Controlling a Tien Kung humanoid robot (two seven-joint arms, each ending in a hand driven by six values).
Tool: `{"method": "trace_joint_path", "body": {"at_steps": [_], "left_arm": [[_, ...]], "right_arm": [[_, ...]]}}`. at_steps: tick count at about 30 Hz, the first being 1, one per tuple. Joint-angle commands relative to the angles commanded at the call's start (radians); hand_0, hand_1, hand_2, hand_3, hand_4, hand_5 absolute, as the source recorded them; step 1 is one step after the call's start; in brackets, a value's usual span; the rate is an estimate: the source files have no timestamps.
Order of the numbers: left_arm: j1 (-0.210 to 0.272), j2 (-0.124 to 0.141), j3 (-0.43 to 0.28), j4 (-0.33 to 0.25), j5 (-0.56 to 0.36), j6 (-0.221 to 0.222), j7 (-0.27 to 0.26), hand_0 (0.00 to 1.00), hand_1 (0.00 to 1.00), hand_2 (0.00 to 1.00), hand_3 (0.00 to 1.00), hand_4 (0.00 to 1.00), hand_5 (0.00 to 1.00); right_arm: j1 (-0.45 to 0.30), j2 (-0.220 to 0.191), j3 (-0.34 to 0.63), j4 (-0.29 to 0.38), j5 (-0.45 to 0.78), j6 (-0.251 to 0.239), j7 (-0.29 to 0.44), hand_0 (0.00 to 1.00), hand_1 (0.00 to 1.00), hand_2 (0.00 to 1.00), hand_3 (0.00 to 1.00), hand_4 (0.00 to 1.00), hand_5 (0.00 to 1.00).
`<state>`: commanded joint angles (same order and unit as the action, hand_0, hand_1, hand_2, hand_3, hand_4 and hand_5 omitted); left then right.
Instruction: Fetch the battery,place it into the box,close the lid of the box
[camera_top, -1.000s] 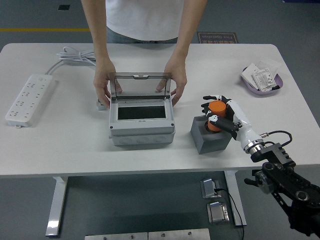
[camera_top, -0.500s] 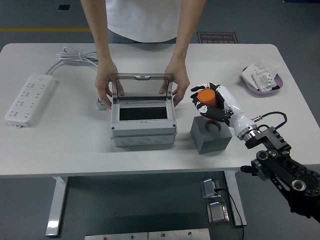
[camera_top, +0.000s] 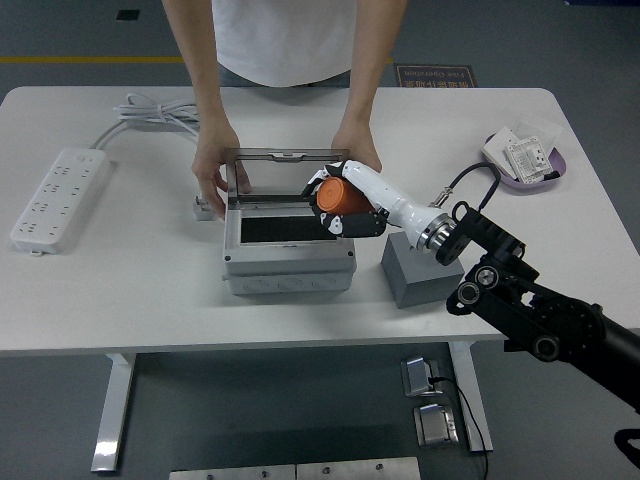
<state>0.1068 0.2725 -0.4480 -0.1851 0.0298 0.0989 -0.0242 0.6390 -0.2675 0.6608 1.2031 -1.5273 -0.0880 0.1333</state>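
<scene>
My right hand (camera_top: 340, 200) is shut on the orange cylindrical battery (camera_top: 341, 197) and holds it tilted over the right part of the grey box (camera_top: 288, 270), above its dark opening (camera_top: 275, 229). The box's clear lid (camera_top: 283, 172) stands raised at the back. A person at the far side holds the lid by its two sides, one hand (camera_top: 214, 170) at the left and one hand (camera_top: 356, 147) at the right. The grey block (camera_top: 418, 272) that held the battery stands to the right of the box. My left arm is out of view.
A white power strip (camera_top: 59, 197) with its cable lies at the far left. A purple tray (camera_top: 524, 160) with white parts sits at the back right. A small white part (camera_top: 203, 209) lies behind the box's left corner.
My right hand has lifted the battery out of the grey block and carried it left to above the box opening. The person still holds the lid up.
</scene>
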Motion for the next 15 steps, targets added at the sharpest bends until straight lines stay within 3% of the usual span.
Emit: {"method": "trace_joint_path", "body": {"at_steps": [1,7,15], "left_arm": [[-0.001,0.002,0.003,0.0,-0.003,0.0,0.0,0.653,0.705,0.674,0.695,0.712,0.186],[-0.01,0.01,0.015,-0.002,-0.011,0.002,-0.001,0.653,0.704,0.675,0.695,0.714,0.191],[-0.016,0.012,0.041,-0.002,-0.031,0.001,-0.001,0.653,0.705,0.675,0.696,0.715,0.193]], "right_arm": [[0.016,0.007,-0.018,-0.01,-0.016,0.002,-0.006,0.262,0.294,0.514,0.529,0.002,0.002],[0.098,0.053,-0.104,-0.078,-0.042,0.007,-0.034,0.25,0.285,0.514,0.519,0.002,0.002],[0.153,0.092,-0.158,-0.146,-0.032,-0.006,-0.056,0.24,0.281,0.515,0.518,0.002,0.002]]}}
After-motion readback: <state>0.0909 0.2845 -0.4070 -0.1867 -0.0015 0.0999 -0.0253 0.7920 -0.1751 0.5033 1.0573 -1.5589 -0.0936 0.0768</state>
